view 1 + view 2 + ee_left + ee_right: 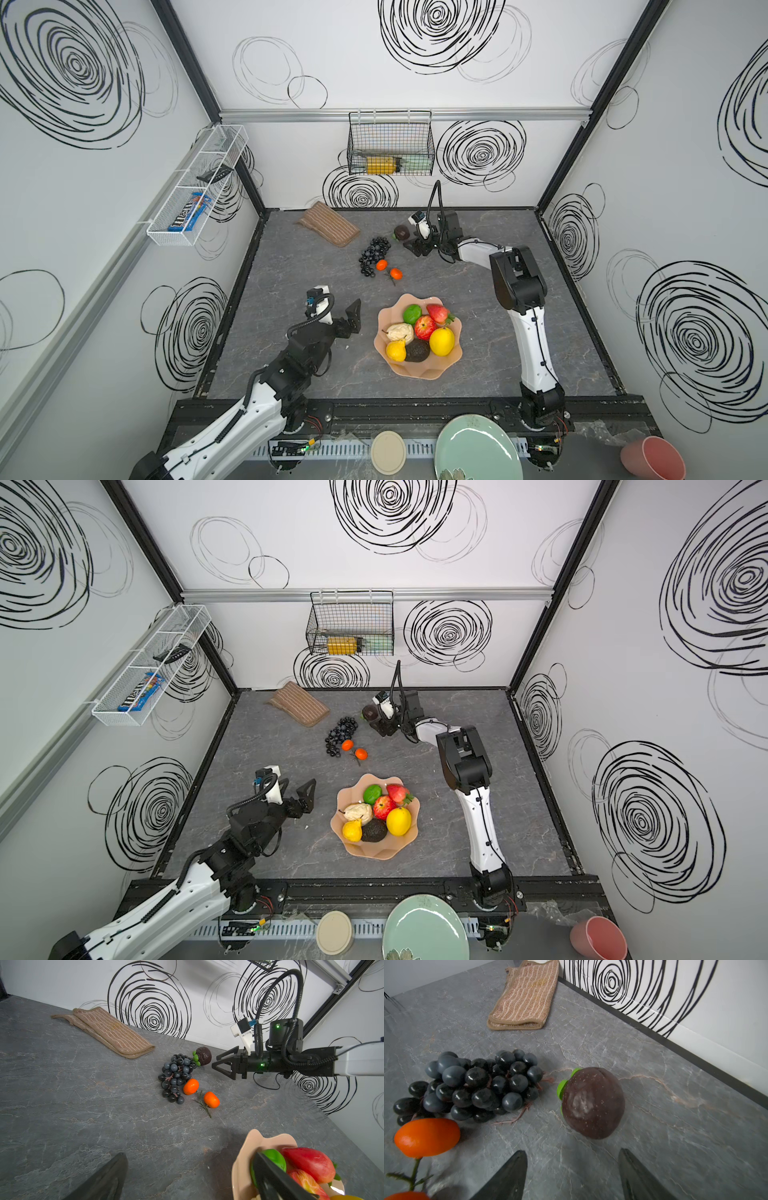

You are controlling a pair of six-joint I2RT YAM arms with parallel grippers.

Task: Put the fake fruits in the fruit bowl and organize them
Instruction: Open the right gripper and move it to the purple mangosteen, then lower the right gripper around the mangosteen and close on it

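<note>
Right fingers (510, 1176), open and empty, line up short of the dark-brown round plastic fruit (592, 1103) on the grey worktop (685, 1147) so I can straddle it; left fingers (354, 311) idle open near the peach-pink scalloped bowl (415, 371).

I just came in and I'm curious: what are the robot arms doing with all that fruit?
The right gripper, open, is aimed at a mangosteen on the table. The left gripper hangs open and empty beside the fruit bowl, which holds seven fruits. The grape bunch and two tangerines are not in yet.
</note>
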